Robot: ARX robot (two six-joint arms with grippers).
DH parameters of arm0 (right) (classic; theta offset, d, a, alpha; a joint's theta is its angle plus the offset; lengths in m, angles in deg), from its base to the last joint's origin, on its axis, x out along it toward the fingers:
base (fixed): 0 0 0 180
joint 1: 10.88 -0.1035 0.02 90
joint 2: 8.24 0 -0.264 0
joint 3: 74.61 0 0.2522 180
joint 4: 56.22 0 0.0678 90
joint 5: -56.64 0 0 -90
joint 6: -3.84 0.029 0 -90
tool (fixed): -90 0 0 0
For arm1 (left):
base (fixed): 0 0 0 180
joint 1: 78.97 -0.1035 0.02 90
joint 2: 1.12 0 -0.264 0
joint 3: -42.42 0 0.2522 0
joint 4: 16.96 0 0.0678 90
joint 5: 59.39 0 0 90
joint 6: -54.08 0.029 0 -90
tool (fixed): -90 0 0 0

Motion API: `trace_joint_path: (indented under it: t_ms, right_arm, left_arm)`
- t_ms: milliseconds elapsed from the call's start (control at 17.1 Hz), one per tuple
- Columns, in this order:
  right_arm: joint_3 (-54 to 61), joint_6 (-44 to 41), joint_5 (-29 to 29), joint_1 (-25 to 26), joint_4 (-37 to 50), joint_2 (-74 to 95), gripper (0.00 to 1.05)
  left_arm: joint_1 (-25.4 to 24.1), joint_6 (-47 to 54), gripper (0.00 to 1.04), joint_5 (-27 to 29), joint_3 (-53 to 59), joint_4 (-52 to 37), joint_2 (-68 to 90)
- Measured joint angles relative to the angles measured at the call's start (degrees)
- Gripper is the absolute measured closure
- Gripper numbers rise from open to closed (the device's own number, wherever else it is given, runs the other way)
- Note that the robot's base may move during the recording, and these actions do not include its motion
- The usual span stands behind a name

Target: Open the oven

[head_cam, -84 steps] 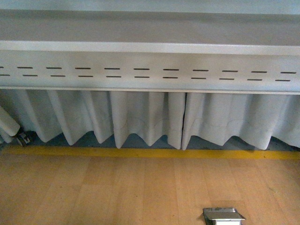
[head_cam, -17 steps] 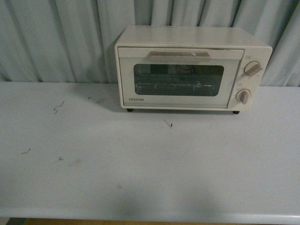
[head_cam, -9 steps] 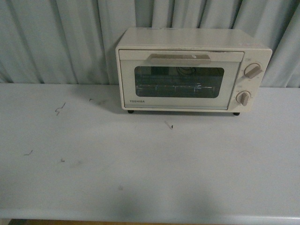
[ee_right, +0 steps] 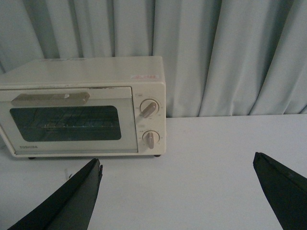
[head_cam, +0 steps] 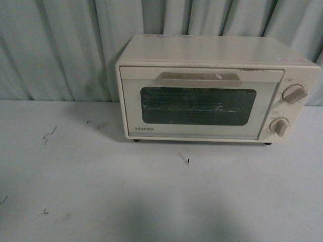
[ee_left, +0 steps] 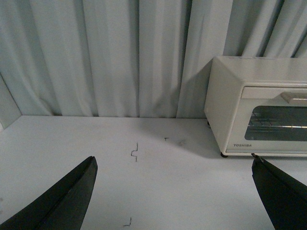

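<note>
One curtain (head_cam: 60, 50) hangs behind and one table (head_cam: 101, 201) lies under the single oven (head_cam: 217, 50), its door shut over one rack (head_cam: 192, 107), bearing one handle (head_cam: 199, 77) and two knobs (head_cam: 294, 94), while the left gripper (ee_left: 172, 163) and the right gripper (ee_right: 177, 163) gape empty before it.

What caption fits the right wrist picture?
Open claw hangs before the shut oven on the white table.

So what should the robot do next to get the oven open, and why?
Probably bring the right hand, which is wide open and short of the oven, forward toward the bar handle at the top of the door. The door is shut and that hand is not touching it.
</note>
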Motion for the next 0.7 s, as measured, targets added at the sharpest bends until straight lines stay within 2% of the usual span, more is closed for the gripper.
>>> trace_joint_path:
  t_ms: [351,409,467,526,584,643,701]
  right_arm:
    - [0.00,0.00,0.02,0.00,0.11,0.00,0.06]
    - [0.00,0.00,0.11,0.00,0.09,0.00,0.06]
    - [0.00,0.00,-0.07,-0.02,0.17,0.00,0.06]
    - [0.00,0.00,0.02,0.04,0.13,0.00,0.06]
    - [0.00,0.00,0.02,0.00,0.09,0.00,0.06]
    - [0.00,0.00,0.02,0.00,0.13,0.00,0.06]
    - [0.00,0.00,0.02,0.00,0.13,0.00,0.06]
  left_arm:
    - [0.00,-0.04,0.07,0.02,0.00,0.00,0.00]
    - [7.39,-12.26,0.07,14.86,-5.42,12.07,8.63]
    - [14.34,-28.57,0.07,25.94,-9.84,12.55,22.73]
    - [17.57,-45.99,0.07,33.18,-11.61,8.20,34.38]
    - [19.50,-61.64,0.07,34.45,-13.27,1.44,45.66]
    - [21.38,-76.00,0.07,32.48,-16.00,-6.14,58.80]
    - [22.99,-84.46,0.07,30.99,-18.62,-12.00,69.42]
